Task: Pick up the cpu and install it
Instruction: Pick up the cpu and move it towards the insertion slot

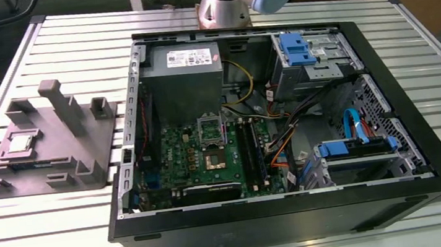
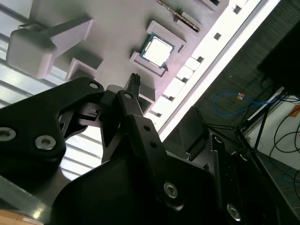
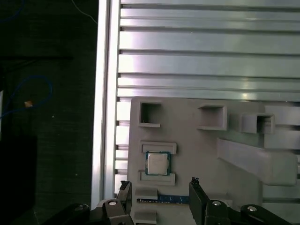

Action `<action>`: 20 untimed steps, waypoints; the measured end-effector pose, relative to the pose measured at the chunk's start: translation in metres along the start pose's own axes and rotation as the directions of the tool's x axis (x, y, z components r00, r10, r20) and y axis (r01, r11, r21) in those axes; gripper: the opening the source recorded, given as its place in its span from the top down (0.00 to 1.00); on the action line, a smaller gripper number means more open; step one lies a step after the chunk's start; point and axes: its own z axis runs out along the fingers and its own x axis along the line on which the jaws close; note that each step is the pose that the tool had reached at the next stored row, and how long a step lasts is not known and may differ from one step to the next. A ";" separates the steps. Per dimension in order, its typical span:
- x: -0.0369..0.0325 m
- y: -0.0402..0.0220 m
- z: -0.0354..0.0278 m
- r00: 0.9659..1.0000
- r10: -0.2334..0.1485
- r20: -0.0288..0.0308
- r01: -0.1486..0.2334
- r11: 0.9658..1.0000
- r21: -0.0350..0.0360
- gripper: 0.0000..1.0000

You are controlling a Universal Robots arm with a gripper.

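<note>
Approach to the pick: the gripper (image 3: 159,183) hangs over the cpu (image 3: 158,163) with nothing between its fingers.

In the first wrist view the two dark fingertips (image 3: 124,185) stand well apart and empty, with the cpu lying between their lines but clear of both. The chip sits flat, metal top up, in its framed recess on the grey parts holder (image 1: 82,155). This holder rests on the slatted aluminium table (image 1: 70,47), at the exterior view's left of the open computer case (image 1: 421,138). The motherboard socket (image 1: 212,160) inside the case looks uncovered and vacant, so the task seems to be at its very start. A grasp from here would likely call for a straight descent, with the fingers centred on the chip's opposite edges and clear of the recess walls that hug two of its sides.
</note>
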 end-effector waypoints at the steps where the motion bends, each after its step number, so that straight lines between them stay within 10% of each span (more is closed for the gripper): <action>1: 0.0000 -0.0002 0.0019 1.000 0.000 0.000 0.000 1.000 0.000 0.40; 20: 0.0000 -0.0027 0.0076 1.000 0.000 0.000 0.000 1.000 0.000 0.40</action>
